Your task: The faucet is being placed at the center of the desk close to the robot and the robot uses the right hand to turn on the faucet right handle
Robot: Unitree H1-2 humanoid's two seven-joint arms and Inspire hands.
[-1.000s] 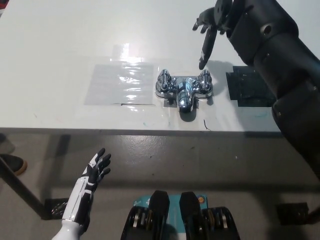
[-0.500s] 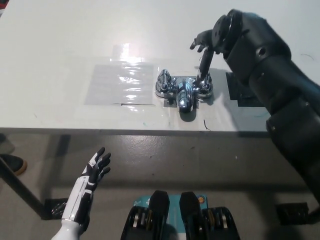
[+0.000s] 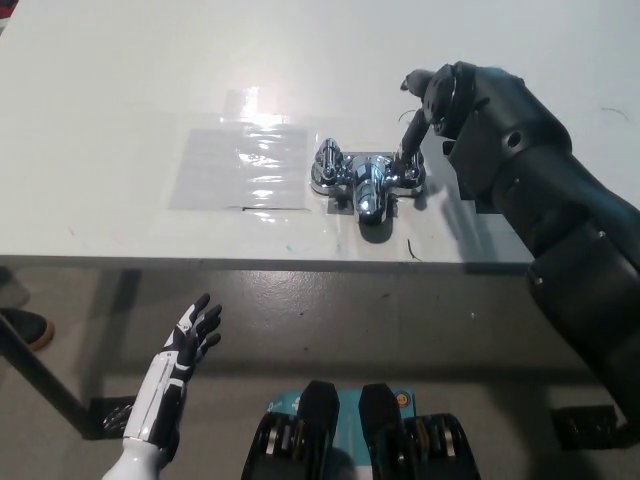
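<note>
Faucet point(image 3: 366, 182), shiny and silver, sits on the white table point(image 3: 100, 100), near the front edge and about in the middle. It is well apart from the white fingers and right under the black ones.

Far to the left, lower than the table top, the left hand point(image 3: 190, 338) hangs in the air. Its fingers point(image 3: 205, 312) are spread wide and hold nothing. They point up toward the table edge but do not touch it.

Next comes a clear plastic sheet point(image 3: 240, 165) lying flat on the table. It is up and to the right of the white fingers and just beside the faucet.

The faucet has a left handle point(image 3: 327, 163), a spout point(image 3: 368, 200) in the middle that points at the front edge, and a right handle point(image 3: 410, 172).

The right hand point(image 3: 432, 92) comes in from the right, above the faucet. Its fingers point(image 3: 410, 135) are apart, not curled around anything. One long finger reaches down, and its tip is on or just at the top of the right handle. A short finger sticks out higher up, away from the faucet.
</note>
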